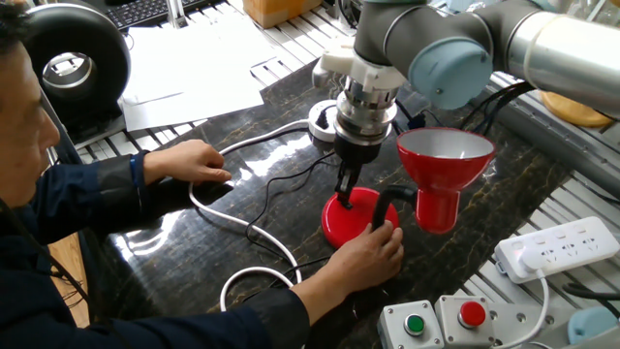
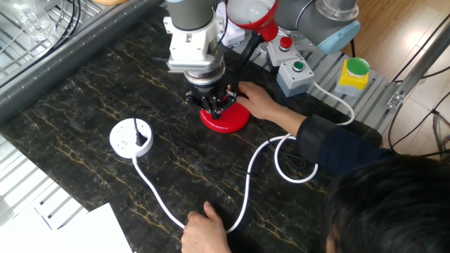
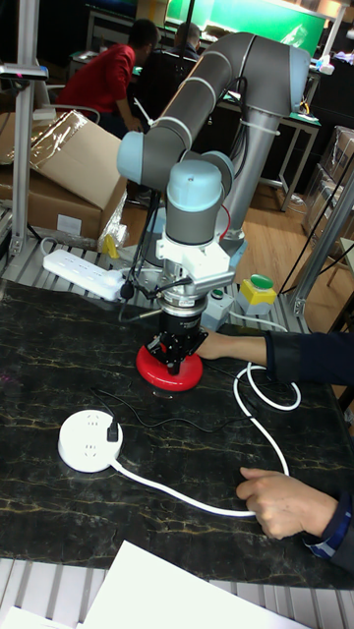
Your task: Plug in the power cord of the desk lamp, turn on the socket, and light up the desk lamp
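The desk lamp stands mid-table: red base (image 1: 341,225) (image 2: 230,121) (image 3: 167,371), red cone shade (image 1: 446,160). My gripper (image 1: 346,191) (image 2: 214,107) (image 3: 175,356) points straight down, fingers shut together, tip on top of the base. A person's hand (image 1: 373,254) steadies the base. The round white socket (image 2: 132,138) (image 3: 87,439) lies to the side, half hidden behind my wrist in one fixed view (image 1: 325,118). The thin black power cord (image 1: 281,184) (image 3: 167,418) runs from the lamp to a black plug (image 3: 111,429) sitting in the socket.
The person's other hand (image 1: 189,160) (image 3: 285,501) rests on the thick white cable (image 2: 246,190). A long white power strip (image 1: 557,247) and a button box (image 1: 441,325) lie near the table edge. Papers (image 1: 184,68) sit at the far side.
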`<state>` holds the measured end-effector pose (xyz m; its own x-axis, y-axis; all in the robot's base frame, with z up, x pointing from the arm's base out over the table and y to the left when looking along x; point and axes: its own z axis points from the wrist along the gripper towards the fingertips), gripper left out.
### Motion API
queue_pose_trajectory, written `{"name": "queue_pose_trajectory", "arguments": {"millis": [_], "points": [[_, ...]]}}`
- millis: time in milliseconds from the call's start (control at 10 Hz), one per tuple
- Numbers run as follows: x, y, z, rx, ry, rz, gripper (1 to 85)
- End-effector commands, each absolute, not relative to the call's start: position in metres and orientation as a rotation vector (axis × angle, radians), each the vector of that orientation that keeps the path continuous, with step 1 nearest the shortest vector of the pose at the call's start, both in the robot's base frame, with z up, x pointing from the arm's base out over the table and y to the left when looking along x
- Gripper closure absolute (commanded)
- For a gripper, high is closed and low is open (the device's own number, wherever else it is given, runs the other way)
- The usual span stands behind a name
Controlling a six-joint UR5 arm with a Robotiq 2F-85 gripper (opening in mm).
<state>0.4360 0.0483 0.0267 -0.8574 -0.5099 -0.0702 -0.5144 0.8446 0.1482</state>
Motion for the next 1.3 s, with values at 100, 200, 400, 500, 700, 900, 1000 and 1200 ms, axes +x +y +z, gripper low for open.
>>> {"name": "queue_pose_trajectory", "arguments": {"millis": [100, 200, 400, 500, 700, 900, 1000, 1200], "points": [[0.445, 0.052, 0.021, -0.824, 2.961, 0.264, 84.7], [0.445, 0.052, 0.023, -0.826, 2.959, 0.266, 84.7], [0.447, 0.009, 0.049, -0.972, 2.973, 0.142, 84.7], [0.451, -0.018, 0.064, -1.061, 2.968, 0.045, 84.7], [0.46, -0.042, 0.074, -1.116, 2.957, -0.046, 84.7], [0.477, -0.072, 0.077, -1.211, 2.897, -0.189, 84.7], [0.481, -0.083, 0.083, -1.232, 2.886, -0.183, 84.7], [0.482, -0.117, 0.105, -1.285, 2.863, -0.164, 84.7]]}}
